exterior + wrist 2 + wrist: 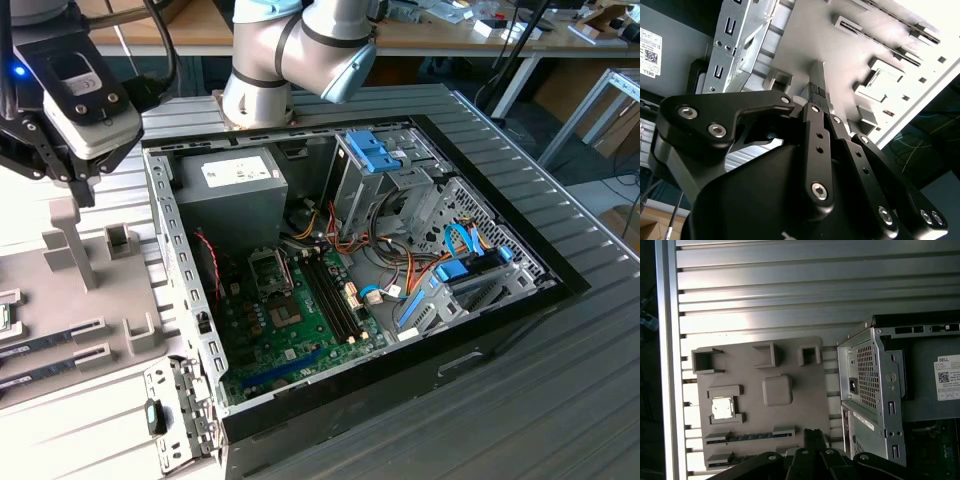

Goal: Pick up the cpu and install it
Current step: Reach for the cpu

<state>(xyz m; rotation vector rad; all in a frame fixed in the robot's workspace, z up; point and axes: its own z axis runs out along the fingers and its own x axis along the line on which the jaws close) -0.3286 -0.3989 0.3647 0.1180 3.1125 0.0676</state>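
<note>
The cpu [722, 407] is showing as a small flat square, its pale silvery metal top catching the light and glaring almost white. It is lying flat in a shallow nest on a matt grey fixture plate [805, 400], with a low raised bar hugging it on two opposite sides.

The jaws are pressed together with nothing between them, their black ribbed fingertips [815, 436] hanging above the plate's edge. The cpu is sitting below the jaws and well off to one side of them, untouched. The computer case [875, 390] is lying near on the jaws' other side, so the jaws are hanging between the two, nearer the case.

Just beside the jaws, long narrow slots [747, 434] are running along the plate, holding dark strips. Farther from the jaws a smooth rounded-square pad [776, 390] is standing up from the plate, and beyond it are three boxy open pockets [765, 355]. The case wall nearest the jaws is showing bare perforated sheet steel. Everything is resting on a desk [790, 290] of ribbed aluminium slats.
</note>
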